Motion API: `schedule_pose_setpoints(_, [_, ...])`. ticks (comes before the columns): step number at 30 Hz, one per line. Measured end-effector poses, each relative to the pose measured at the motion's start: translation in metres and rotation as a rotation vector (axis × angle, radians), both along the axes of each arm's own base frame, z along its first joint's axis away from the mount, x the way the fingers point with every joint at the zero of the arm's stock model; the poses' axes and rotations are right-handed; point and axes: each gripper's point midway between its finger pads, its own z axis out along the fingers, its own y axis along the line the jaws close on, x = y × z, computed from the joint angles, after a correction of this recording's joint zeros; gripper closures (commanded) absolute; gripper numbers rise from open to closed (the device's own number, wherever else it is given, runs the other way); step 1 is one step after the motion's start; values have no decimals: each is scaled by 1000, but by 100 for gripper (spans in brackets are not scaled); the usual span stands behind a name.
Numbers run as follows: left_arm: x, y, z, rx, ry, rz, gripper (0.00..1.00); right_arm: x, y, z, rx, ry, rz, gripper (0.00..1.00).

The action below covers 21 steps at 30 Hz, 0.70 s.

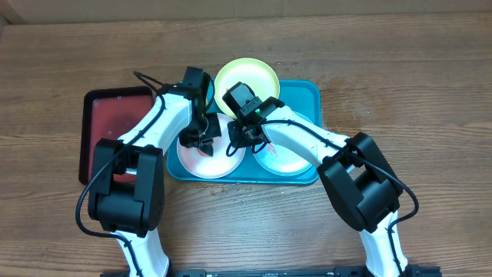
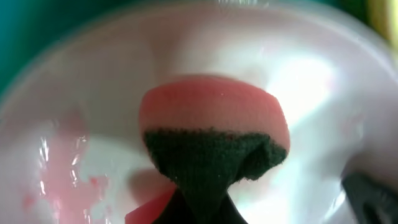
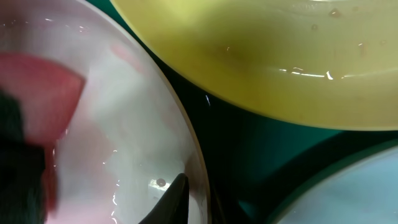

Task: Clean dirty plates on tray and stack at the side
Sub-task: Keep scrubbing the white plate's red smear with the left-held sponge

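Wooden table [image 1: 430, 92] all round, and off to the left of the left end effector [image 1: 201, 143] a dark red tray [image 1: 115, 108] sits by itself. That left end effector is down inside the white plate [image 1: 192, 165], clamped tight on a sponge [image 2: 211, 124]. Its dark scouring layer is pinched and folded between the fingers, and the pink foam bulges out ahead of them. Wrist view now: the sponge is pressed to the wet plate floor, with pink smears [image 2: 62, 180] below and left of it and glare across the far wall.

Just right of that, the right end effector [image 1: 240, 137] hangs over the same plate's right edge. From its wrist camera, one dark fingertip [image 3: 171, 199] sits on the inner side of the rim. The other finger is out of frame, so whether the gripper is clamping the rim, I can't tell.

Ahead of the right end effector, the yellow plate [image 1: 257, 73] lies at the far edge of the blue tray [image 1: 304, 92], partly overhanging the rim. To its right, the mint plate [image 1: 288, 163] lies flat in the tray, under that arm's forearm. White and mint plates sit side by side along the tray's near half.
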Motion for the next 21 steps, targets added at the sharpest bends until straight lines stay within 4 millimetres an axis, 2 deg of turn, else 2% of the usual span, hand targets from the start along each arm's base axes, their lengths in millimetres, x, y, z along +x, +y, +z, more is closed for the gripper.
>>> schedule_pose_setpoints(8, [-29, -20, 3, -133, 100, -146, 96, 0, 0, 0, 0, 0, 0, 87])
schedule_pose_setpoints(12, [-42, -23, 5, -165, 141, -215, 96, 0, 0, 0, -1, 0, 1, 91])
schedule_pose_setpoints(16, [-46, -2, 1, -45, 158, -221, 96, 0, 0, 0, 0, 0, 1, 96])
schedule_pose_setpoints(21, [-37, 26, -2, 128, 133, -165, 96, 2, 0, 1, 12, 2, -9, 96])
